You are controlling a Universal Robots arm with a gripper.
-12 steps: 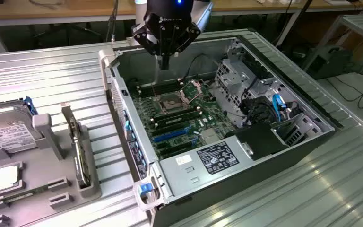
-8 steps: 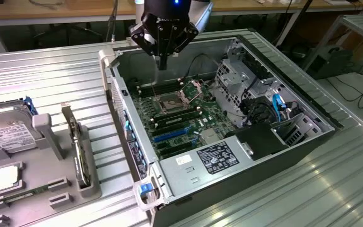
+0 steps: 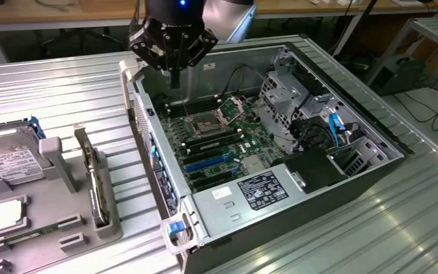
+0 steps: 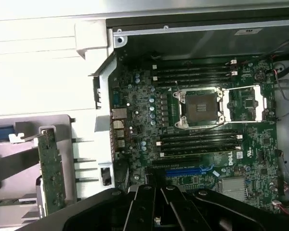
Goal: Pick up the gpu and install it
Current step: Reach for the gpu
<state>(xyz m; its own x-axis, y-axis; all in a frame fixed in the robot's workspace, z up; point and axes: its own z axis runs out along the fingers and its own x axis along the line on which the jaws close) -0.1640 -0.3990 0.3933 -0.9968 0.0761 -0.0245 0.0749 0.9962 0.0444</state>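
Gpu (image 3: 95,188) stands on edge in grey holder tray (image 3: 44,217), just beside open computer case (image 3: 371,188). Hard drive (image 3: 6,162) in same tray. Your gripper (image 3: 175,81) clenched, empty, hovers above case's rear corner, well apart from gpu.

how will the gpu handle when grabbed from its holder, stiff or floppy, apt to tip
Probably stiff: the gpu is a flat circuit board. Standing thin on edge in the holder, it may tip if nudged sideways. Its bare components suggest it is fragile.

Ribbed metal table (image 3: 67,85), open computer case (image 3: 333,208), grey parts tray (image 3: 48,202)
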